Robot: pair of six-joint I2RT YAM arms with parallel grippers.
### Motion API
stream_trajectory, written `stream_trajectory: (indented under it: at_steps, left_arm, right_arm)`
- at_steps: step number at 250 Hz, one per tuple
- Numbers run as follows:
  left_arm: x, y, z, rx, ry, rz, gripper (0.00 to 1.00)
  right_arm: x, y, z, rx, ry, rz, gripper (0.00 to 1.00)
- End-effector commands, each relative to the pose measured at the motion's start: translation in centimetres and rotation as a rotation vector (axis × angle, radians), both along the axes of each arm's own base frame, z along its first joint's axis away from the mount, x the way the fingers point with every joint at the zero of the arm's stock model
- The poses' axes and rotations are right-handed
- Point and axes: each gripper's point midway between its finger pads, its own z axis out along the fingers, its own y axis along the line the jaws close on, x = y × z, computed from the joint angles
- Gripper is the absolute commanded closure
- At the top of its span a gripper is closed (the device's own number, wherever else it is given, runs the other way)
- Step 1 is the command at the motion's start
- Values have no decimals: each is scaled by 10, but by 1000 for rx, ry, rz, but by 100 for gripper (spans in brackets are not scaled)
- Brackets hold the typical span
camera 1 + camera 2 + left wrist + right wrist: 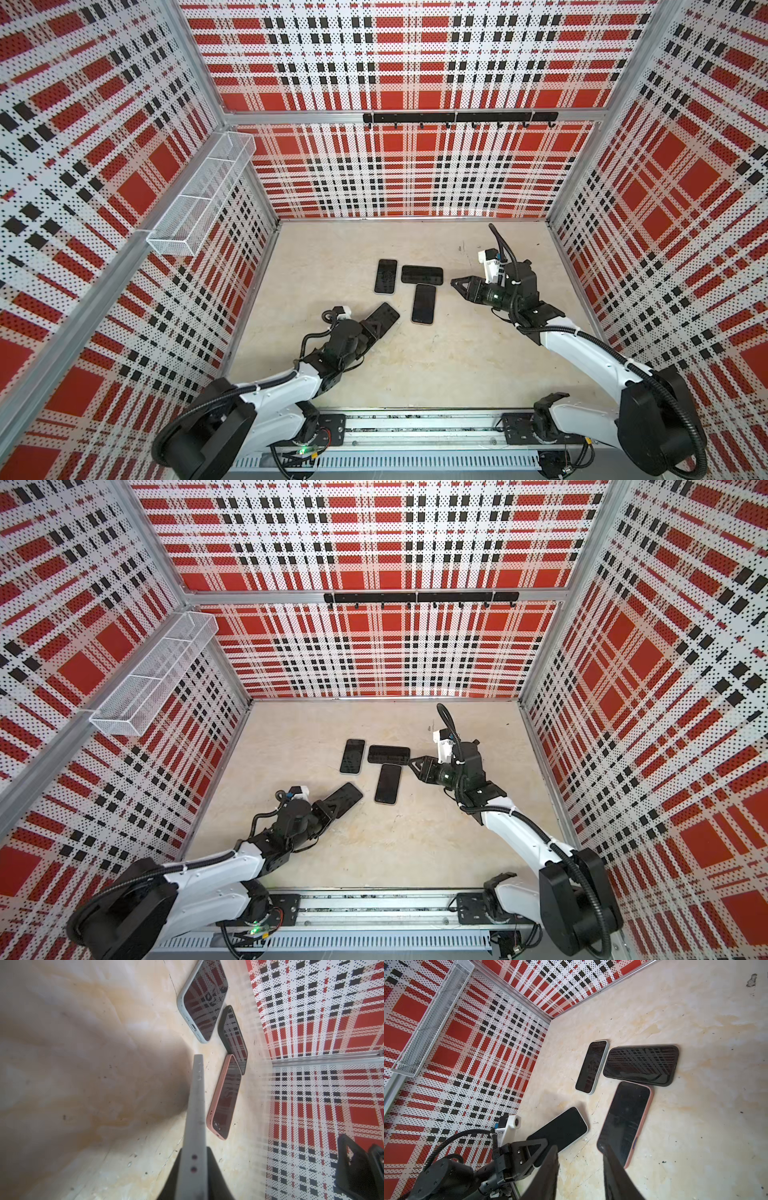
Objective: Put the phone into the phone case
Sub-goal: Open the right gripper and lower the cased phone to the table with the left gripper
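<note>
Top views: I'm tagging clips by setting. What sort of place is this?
Probably a robot test cell, not a home: perforated plaid panels box in a tabletop, two arms sit on a rail at its near edge, and phones lie out as props.

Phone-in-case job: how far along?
Done: three phones lie cased on the table: pale case, black case, pink case. In hand: left pincer grips a fourth phone by one end. Left: can't tell if it is cased; no empty case shows. Right pincer open, empty.
</note>
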Motion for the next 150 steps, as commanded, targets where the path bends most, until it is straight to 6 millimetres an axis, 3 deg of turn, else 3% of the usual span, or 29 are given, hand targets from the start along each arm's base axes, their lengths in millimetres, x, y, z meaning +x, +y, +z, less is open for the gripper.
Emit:
stream_trajectory:
  at_steps: [1, 75, 106, 150]
  left_arm:
    - [11, -15, 15, -76, -20, -55, 75]
    - [10, -14, 7, -84, 43, -126, 59]
    - [7, -2, 4, -8, 87, -123, 45]
    - [1, 22, -1, 119, 198, -119, 41]
  right_arm:
    - [0, -2, 6, -8, -36, -9, 63]
    - [4, -3, 7, -26, -42, -16, 63]
    - [7, -7, 6, -56, -47, -32, 62]
    - [17, -33, 5, -232, -73, -135, 58]
